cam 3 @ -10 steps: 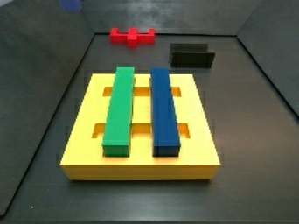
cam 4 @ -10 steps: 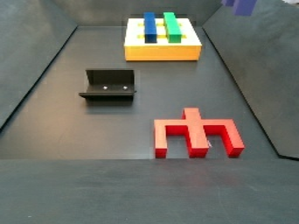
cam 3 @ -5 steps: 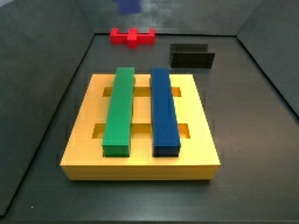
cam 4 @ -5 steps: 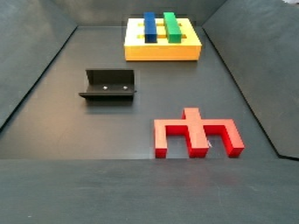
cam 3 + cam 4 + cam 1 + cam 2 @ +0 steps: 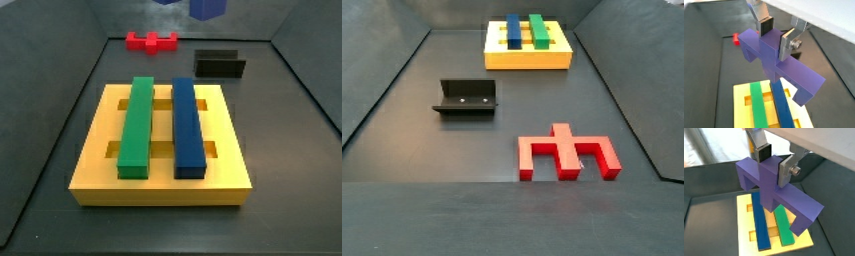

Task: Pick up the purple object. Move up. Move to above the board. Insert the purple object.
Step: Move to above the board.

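Note:
My gripper (image 5: 776, 33) is shut on the purple object (image 5: 777, 62), a forked piece whose middle bar sits between the silver fingers (image 5: 787, 42); it shows the same in both wrist views (image 5: 767, 180). The gripper (image 5: 775, 162) hangs high above the yellow board (image 5: 747, 235). In a side view only a bit of the purple object (image 5: 206, 8) shows at the upper edge, above the far end of the board (image 5: 160, 185). The board holds a green bar (image 5: 135, 125) and a blue bar (image 5: 187, 125). It also shows in a side view (image 5: 529, 58), where the gripper is out of view.
A red forked piece (image 5: 567, 152) lies on the dark floor, also seen far back (image 5: 152, 41). The fixture (image 5: 466, 97) stands between it and the board, seen also behind the board (image 5: 219, 64). Dark walls enclose the floor.
The purple object has moved right along the upper edge of a side view, toward the space over the board. It has left the other side view.

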